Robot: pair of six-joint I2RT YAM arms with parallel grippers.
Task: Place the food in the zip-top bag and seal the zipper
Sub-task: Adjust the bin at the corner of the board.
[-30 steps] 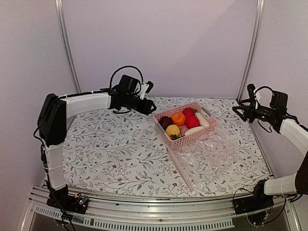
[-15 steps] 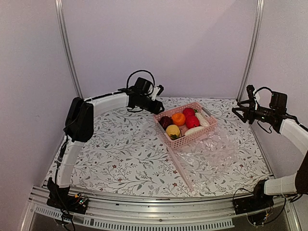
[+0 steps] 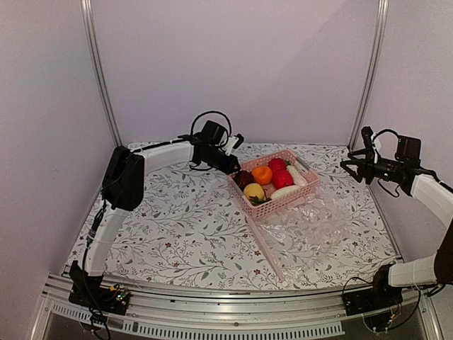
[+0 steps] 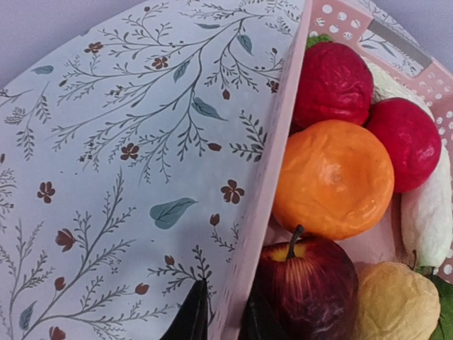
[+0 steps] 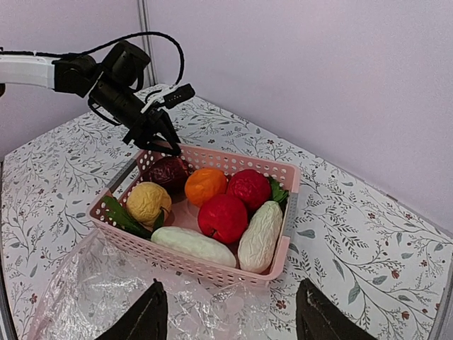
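Clearly, the main risk lies in the hold the left gripper (image 4: 225, 313) has taken. Its two fingers straddle the far-left wall of the pink basket (image 4: 283, 142), one outside and one inside. As far as the wrist view shows, they are pressed against that thin lattice wall and hold nothing else. A pinch so near one corner could slip or twist if the basket is lifted or tipped. The rounded food would then roll out unevenly, some of it onto the worktop (image 3: 170, 219) rather than into the zip-top bag (image 3: 304, 223). The bag lies flat and crinkled just in front of the basket. Its pink zipper (image 3: 263, 244) runs along its left edge, and nothing is holding the mouth open, so poured pieces could skid over the plastic. The inner finger also sits right beside the maroon apple (image 4: 308, 283) and may nudge it.

All the food is in the basket:
- the orange (image 4: 333, 180) just beyond the apple
- two red pieces (image 4: 333, 81) farther back
- the lemon (image 4: 396, 308) to the apple's right
- two white radishes, one along the right side and one along the front

The right gripper (image 5: 232, 283) hangs wide open and empty. It is well apart from the basket, over the right of the worktop, and faces the basket and bag.
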